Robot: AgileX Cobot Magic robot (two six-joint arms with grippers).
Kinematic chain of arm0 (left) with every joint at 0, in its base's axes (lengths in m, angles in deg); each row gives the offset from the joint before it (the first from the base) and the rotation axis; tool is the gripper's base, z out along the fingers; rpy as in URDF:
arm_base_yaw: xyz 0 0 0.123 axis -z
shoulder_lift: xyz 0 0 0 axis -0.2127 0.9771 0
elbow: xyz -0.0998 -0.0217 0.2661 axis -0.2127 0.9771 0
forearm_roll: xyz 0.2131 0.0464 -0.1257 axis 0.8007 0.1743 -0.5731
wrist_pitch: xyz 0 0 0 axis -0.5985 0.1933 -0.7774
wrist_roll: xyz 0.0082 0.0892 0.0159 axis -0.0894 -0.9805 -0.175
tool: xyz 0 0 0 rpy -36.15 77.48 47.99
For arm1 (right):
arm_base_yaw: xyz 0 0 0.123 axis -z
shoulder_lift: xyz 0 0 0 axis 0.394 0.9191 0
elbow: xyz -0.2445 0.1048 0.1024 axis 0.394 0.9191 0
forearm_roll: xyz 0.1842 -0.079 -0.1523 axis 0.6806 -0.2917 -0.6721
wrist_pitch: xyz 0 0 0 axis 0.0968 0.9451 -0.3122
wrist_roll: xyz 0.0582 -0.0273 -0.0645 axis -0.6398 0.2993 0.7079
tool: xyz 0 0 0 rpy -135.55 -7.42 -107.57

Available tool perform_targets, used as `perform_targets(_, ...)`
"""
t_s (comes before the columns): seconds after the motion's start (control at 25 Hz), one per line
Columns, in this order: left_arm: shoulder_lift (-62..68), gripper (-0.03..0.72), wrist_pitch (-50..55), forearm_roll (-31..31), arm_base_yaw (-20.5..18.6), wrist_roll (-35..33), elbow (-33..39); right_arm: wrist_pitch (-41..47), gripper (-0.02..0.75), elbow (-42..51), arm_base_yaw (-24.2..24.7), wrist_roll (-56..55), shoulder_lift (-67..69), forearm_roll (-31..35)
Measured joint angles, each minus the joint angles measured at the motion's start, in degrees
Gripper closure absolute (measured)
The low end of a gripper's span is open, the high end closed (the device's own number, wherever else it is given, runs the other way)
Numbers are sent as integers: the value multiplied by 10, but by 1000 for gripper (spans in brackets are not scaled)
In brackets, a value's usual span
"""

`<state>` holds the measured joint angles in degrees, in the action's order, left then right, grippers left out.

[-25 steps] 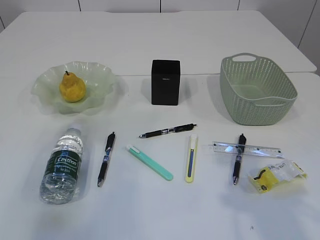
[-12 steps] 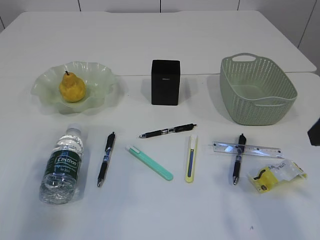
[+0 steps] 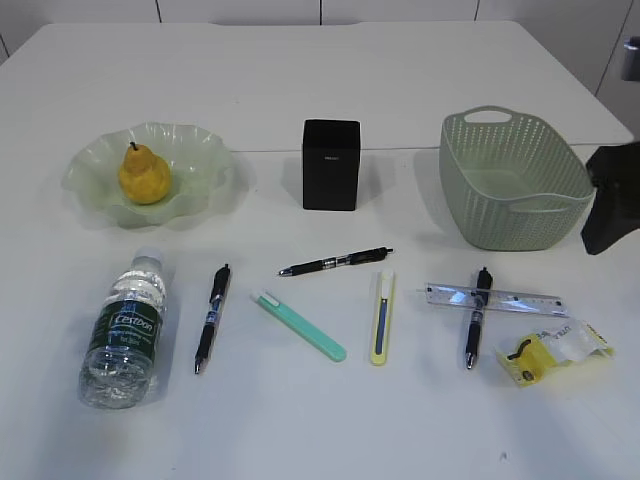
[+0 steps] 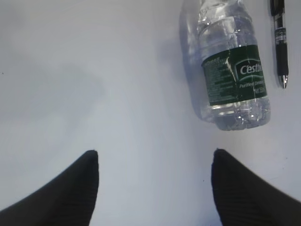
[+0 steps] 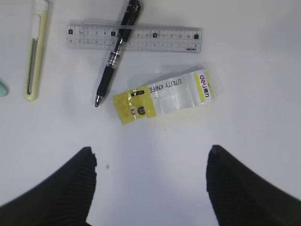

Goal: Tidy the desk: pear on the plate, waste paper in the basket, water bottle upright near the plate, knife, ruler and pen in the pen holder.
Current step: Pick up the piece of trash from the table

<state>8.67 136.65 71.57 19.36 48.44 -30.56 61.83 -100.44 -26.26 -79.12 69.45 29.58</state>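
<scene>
The yellow pear (image 3: 143, 172) sits in the wavy green plate (image 3: 200, 142). Below it the water bottle (image 3: 125, 330) (image 4: 233, 70) lies on its side, up and to the right of my open, empty left gripper (image 4: 155, 153). The waste paper (image 3: 555, 350) (image 5: 162, 96) lies flat just ahead of my open, empty right gripper (image 5: 150, 149). Beyond it the clear ruler (image 5: 134, 38) has a black pen (image 5: 117, 52) lying across it. A yellow knife (image 3: 382, 316) and a teal knife (image 3: 300, 325) lie mid-desk. The pen holder (image 3: 331, 165) and basket (image 3: 515, 180) stand at the back.
Two more black pens (image 3: 213, 318) (image 3: 335, 263) lie on the white desk (image 3: 320, 420). My right arm (image 3: 612, 198) shows as a dark shape at the right edge, beside the basket. The left arm is outside the exterior view.
The right arm has come into the exterior view at the right edge and moved up beside the basket. None of the objects on the desk has moved.
</scene>
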Motion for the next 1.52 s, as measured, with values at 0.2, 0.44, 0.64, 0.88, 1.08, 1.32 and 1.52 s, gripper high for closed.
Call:
perform_targets(0.2, 0, 160, 2, 0, 0, 0, 0, 0, 198, -6, 0, -42, 38, -6)
perform_targets(0.44, 0, 160, 4, 0, 0, 0, 0, -35, 198, -6, 0, -194, 53, -15)
perform_targets(0.64, 0, 160, 4, 0, 0, 0, 0, -61, 198, -6, 0, -385, 74, -17)
perform_targets(0.88, 0, 160, 5, 0, 0, 0, 0, -96, 198, -6, 0, -433, 80, -33)
perform_targets(1.08, 0, 160, 3, 0, 0, 0, 0, -87, 198, -6, 0, -553, 89, -67)
perform_targets(1.32, 0, 160, -1, 0, 0, 0, 0, -70, 199, -6, 0, -584, 130, -56)
perform_targets(1.52, 0, 160, -2, 0, 0, 0, 0, -77, 199, -6, 0, -558, 165, -16)
